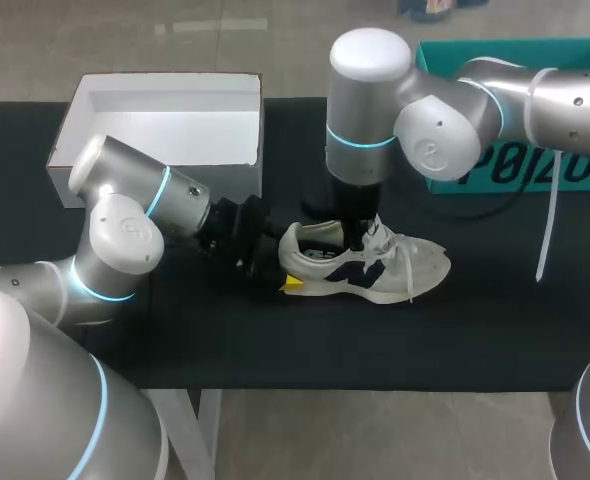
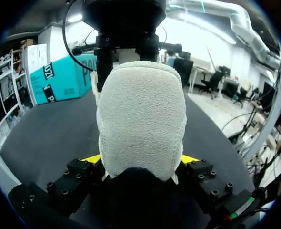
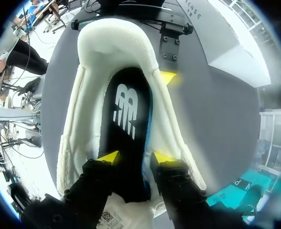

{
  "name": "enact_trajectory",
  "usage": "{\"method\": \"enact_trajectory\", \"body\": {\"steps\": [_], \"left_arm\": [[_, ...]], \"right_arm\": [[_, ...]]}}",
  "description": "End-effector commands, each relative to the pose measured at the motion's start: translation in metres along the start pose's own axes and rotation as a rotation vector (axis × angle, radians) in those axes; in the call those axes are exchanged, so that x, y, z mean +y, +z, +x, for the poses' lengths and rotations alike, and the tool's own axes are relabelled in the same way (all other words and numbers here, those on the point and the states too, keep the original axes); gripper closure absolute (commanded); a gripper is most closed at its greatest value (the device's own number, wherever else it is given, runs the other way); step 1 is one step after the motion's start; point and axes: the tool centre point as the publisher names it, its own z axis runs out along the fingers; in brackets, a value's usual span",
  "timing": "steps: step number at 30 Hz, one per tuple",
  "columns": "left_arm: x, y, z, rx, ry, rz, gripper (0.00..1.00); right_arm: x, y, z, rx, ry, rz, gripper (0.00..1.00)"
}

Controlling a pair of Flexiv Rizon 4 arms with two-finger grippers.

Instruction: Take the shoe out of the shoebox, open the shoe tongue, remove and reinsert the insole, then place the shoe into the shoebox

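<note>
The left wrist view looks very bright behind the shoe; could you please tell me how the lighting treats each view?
Left wrist view: the heel of the shoe is evenly lit, with bright room light glaring behind it. Right wrist view: the black insole, between the right gripper tips, reads clearly against the pale lining. Head view: the left gripper nearly merges with the black table.

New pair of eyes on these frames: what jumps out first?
A pale sneaker lies on the black table in front of the open white shoebox, its heel clamped by the left gripper. From above, the right gripper reaches into its opening, fingers pinching the black insole.
</note>
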Motion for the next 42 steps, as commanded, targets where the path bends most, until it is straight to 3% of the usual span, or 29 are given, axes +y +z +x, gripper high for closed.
{"method": "enact_trajectory", "body": {"steps": [1,9,10,12,23,33,42], "left_arm": [[0.003,0.002,0.002,0.001,0.002,0.000,1.00],[0.003,0.002,0.002,0.001,0.002,0.000,1.00],[0.003,0.002,0.002,0.001,0.002,0.000,1.00],[0.003,0.002,0.002,0.001,0.002,0.000,1.00],[0.003,0.002,0.002,0.001,0.002,0.000,1.00],[0.003,0.002,0.002,0.001,0.002,0.000,1.00],[0.003,0.002,0.002,0.001,0.002,0.000,1.00]], "right_arm": [[-0.001,0.012,-0.002,0.021,-0.001,-0.004,0.54],[-0.001,0.021,0.010,0.102,-0.018,-0.016,0.56],[-0.001,0.022,0.010,0.109,-0.019,-0.018,0.60],[-0.002,0.023,0.012,0.130,-0.019,-0.040,1.00],[-0.005,0.000,0.017,0.170,0.026,-0.224,1.00],[-0.010,-0.028,0.012,0.113,0.036,-0.289,1.00],[-0.021,-0.046,-0.001,0.052,0.113,-0.479,1.00]]}}
